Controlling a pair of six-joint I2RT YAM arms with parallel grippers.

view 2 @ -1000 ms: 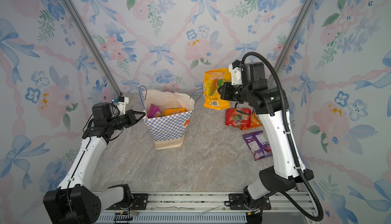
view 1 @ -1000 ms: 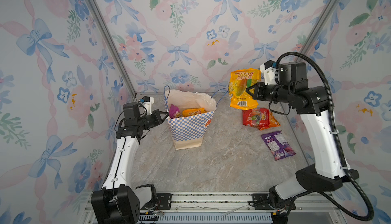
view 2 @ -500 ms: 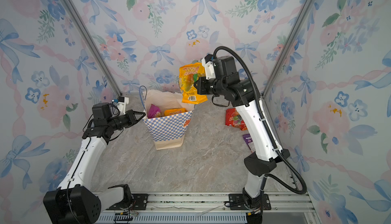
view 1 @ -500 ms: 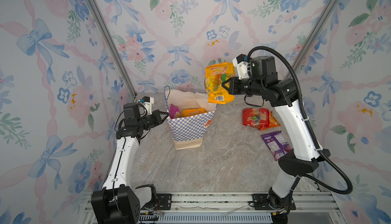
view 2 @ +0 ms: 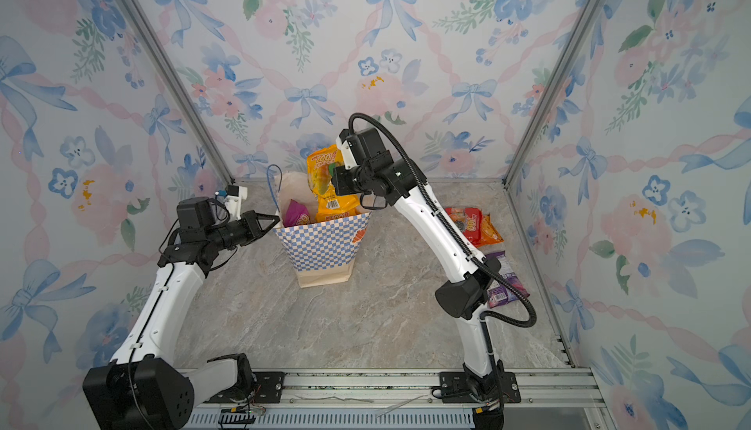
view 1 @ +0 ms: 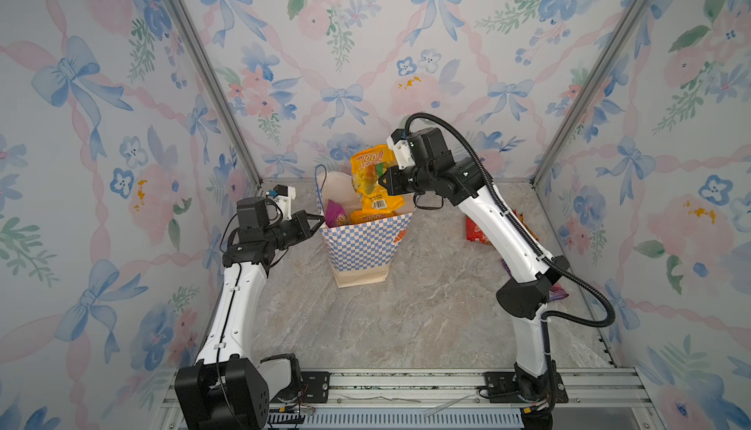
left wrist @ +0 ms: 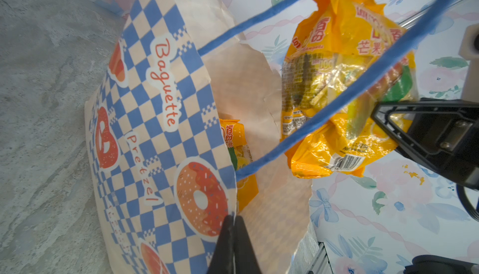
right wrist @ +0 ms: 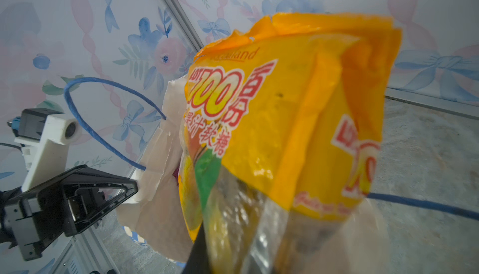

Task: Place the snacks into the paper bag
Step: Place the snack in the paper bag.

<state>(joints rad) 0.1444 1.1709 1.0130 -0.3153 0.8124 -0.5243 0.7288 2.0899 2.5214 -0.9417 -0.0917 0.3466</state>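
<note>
While my left claw point(view 1: 321, 220) stays out of it, pinched together on the checkered bag's point(view 1: 365, 245) rim, my right claw point(view 1: 383, 182) is clamped on the yellow pouch point(view 1: 367, 172) just above the mouth. I'd lower it straight between the blue cord handles point(left wrist: 337, 100), then release. Room looks tight: two packs point(view 1: 376, 216) poke up inside. A red pack point(view 2: 463, 224) and a purple packet point(view 2: 506, 281) lie on the table point(view 2: 365, 326), close together.

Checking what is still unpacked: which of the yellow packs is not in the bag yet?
The yellow pack held by the right gripper above the paper bag; the other yellow pack already sits inside it.
</note>
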